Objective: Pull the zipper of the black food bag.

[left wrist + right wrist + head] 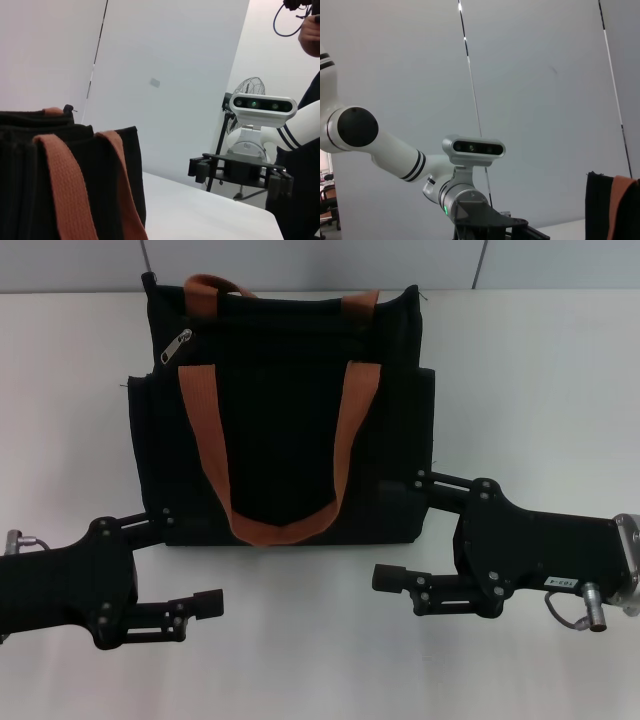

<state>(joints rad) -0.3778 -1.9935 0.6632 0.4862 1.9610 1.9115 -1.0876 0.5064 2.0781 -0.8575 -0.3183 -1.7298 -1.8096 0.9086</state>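
The black food bag (285, 410) stands upright at the back middle of the white table, its two orange-brown strap handles (205, 430) draped over it. Its zipper (177, 345), a small silver pull tab, sits near the bag's top left corner. My left gripper (188, 560) is open in front of the bag's near left corner, one fingertip right at that corner. My right gripper (402, 530) is open at the near right corner, its upper fingertip over the bag's edge. Neither holds anything. The left wrist view shows the bag (75, 170) close up and the right gripper (239, 175) farther off.
The white table (540, 370) reaches out on both sides of the bag and in front of it. A pale wall stands behind. A fan (247, 90) and a person's arm (310, 35) show beyond the table in the left wrist view.
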